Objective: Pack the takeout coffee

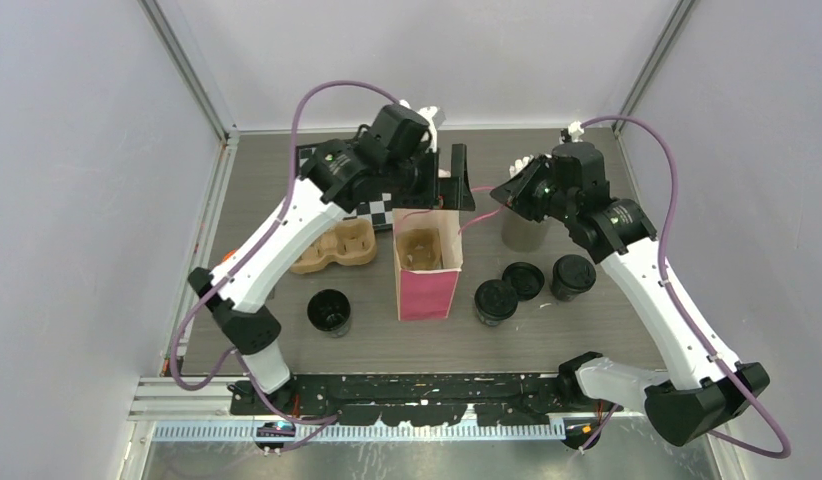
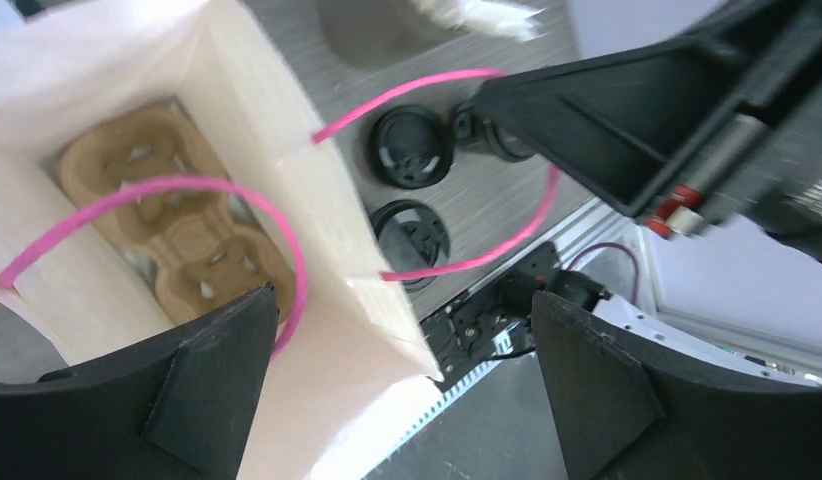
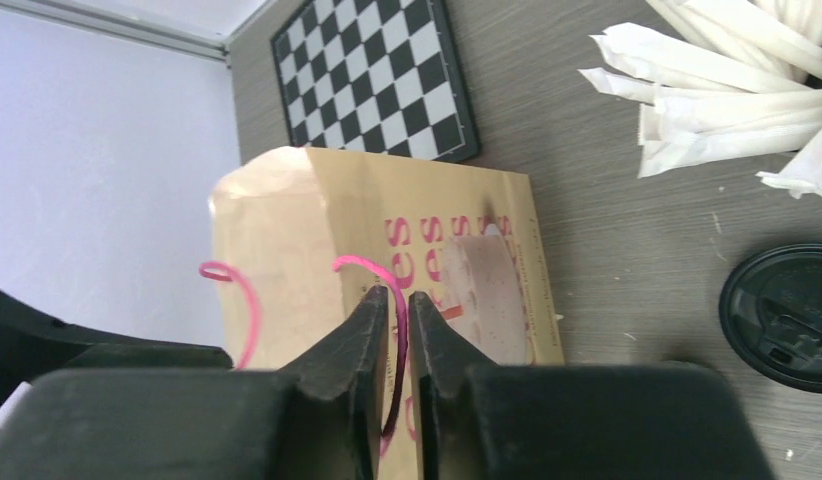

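Left of the bag (image 1: 427, 290), a cup (image 1: 330, 311) stands upright, mouth up.

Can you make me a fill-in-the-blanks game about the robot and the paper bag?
1. The handle pinched by the right end effector is coloured ___.
2. Above the paper bag, the left end effector is not shut but ___.
3. The brown tray inside the bag has ___ pockets.
Missing words: pink, open, two.
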`<action>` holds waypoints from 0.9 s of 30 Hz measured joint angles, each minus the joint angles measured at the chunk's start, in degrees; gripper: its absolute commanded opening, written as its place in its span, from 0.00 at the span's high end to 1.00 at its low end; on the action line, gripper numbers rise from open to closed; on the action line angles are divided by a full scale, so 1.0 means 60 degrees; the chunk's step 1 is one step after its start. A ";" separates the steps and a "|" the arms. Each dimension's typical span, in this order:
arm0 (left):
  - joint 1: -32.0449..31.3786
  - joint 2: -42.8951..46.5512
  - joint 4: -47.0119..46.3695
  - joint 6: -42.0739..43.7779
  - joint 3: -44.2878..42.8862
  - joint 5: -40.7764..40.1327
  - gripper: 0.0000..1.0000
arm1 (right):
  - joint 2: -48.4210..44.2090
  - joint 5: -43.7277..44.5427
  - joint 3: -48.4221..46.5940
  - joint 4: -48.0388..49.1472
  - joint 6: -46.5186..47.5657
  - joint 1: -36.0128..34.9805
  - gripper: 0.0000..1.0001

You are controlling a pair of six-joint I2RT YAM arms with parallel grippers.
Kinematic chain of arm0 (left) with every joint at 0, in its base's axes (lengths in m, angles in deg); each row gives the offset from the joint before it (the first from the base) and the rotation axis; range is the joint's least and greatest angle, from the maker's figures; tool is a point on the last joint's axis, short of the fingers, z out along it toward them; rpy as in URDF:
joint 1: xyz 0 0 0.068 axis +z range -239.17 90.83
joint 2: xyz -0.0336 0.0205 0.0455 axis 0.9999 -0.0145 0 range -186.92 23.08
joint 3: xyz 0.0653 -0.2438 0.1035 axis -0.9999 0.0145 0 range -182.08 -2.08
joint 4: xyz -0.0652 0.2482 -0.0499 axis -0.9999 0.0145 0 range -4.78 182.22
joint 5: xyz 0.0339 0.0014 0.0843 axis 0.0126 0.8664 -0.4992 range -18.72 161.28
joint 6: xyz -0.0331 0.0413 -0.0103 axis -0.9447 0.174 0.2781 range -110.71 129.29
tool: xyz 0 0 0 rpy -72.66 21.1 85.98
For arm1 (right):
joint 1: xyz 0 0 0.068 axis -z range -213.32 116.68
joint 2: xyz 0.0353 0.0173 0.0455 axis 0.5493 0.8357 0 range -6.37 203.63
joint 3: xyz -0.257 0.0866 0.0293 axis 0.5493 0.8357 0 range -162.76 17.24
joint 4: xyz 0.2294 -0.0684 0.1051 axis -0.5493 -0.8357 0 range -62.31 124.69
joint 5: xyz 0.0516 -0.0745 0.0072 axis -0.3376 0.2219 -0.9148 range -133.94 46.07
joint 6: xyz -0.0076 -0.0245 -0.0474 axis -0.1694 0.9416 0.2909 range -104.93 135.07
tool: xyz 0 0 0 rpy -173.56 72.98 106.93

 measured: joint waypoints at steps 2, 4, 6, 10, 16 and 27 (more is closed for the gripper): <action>-0.0004 0.0423 -0.0412 0.0208 0.0022 0.0091 0.00 | -0.0036 -0.0080 -0.0164 -0.0004 -0.0120 -0.0007 0.71; -0.0004 0.0787 -0.0663 0.0361 0.0047 0.0095 0.00 | -0.0091 -0.0157 -0.0335 -0.0011 -0.0182 -0.0007 0.61; -0.0004 0.1169 -0.0871 0.0565 0.0051 0.0022 0.00 | -0.0146 -0.0204 -0.0543 -0.0095 -0.0171 -0.0007 0.51; -0.0004 0.1796 -0.0863 0.1184 0.0073 -0.0681 0.00 | -0.0361 -0.0197 -0.0823 -0.0550 0.0015 -0.0007 0.29; 0.0000 0.2779 -0.0688 0.2361 0.1246 -0.1672 0.00 | -0.0914 -0.0197 -0.1166 -0.1421 0.0954 -0.0007 0.16; 0.0000 0.2616 -0.0641 0.4375 0.2291 -0.2521 0.14 | -0.1166 -0.0208 -0.1829 -0.2371 0.2193 -0.0007 0.16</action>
